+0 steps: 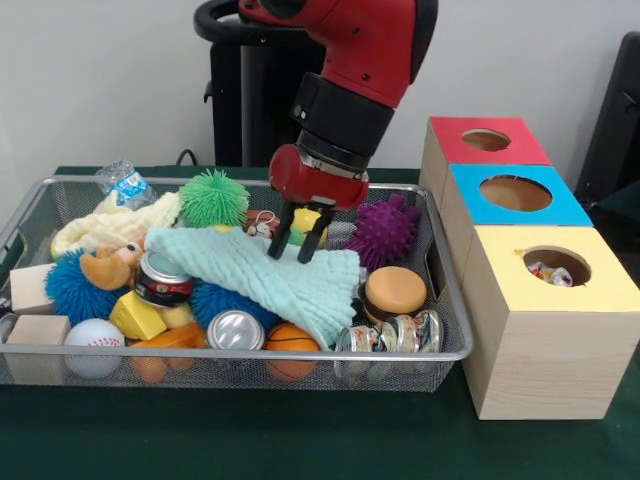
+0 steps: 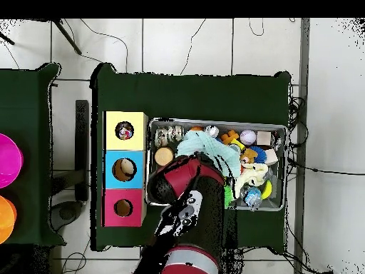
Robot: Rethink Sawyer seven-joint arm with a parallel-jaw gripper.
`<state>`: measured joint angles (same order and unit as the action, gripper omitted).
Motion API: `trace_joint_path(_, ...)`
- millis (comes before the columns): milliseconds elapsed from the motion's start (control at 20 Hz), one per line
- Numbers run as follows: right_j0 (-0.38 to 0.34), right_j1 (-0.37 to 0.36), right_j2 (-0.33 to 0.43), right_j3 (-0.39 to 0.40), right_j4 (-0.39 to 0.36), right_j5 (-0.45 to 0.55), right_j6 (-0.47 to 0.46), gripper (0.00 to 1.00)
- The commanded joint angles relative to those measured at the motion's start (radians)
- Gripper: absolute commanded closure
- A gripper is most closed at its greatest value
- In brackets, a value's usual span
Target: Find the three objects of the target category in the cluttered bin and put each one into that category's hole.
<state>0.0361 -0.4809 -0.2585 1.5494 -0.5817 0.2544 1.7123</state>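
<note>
The wire-mesh bin (image 1: 250,357) is full of toys, and it also shows in the overhead view (image 2: 214,121). My gripper (image 1: 293,243) is open and empty. Its fingertips (image 1: 277,245) hang just above the large mint-green cloth (image 1: 290,280) at the bin's middle. In the overhead view the arm (image 2: 192,185) hides the gripper. One polka-dot cloth piece (image 1: 550,272) lies inside the round hole (image 1: 575,262) of the yellow-topped box (image 1: 600,295), and it also shows in the overhead view (image 2: 125,130). I see no polka-dot piece clearly in the bin.
The blue-topped box (image 1: 570,205) and the red-topped box (image 1: 450,135) stand behind the yellow one. The bin holds a purple spiky ball (image 1: 385,230), a green spiky ball (image 1: 213,197), a burger toy (image 1: 394,292), cans (image 1: 235,330), a baseball (image 1: 93,340) and a cream-yellow knitted cloth (image 1: 110,225).
</note>
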Motion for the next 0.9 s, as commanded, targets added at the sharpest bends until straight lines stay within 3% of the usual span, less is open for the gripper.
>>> trace_joint_path(50,-0.026,0.005,0.037,0.029,0.035,-0.086,0.177,0.00)
trace_joint_path(400,-0.009,0.018,0.005,0.005,0.030,-0.151,0.187,0.00)
trace_joint_path(550,-0.002,0.025,-0.032,-0.029,0.010,-0.124,0.157,0.00)
trace_joint_path(800,-0.042,-0.111,0.002,-0.013,-0.004,-0.002,0.023,0.00)
trace_joint_path(900,-0.037,-0.130,-0.010,-0.022,-0.010,0.014,0.010,0.00)
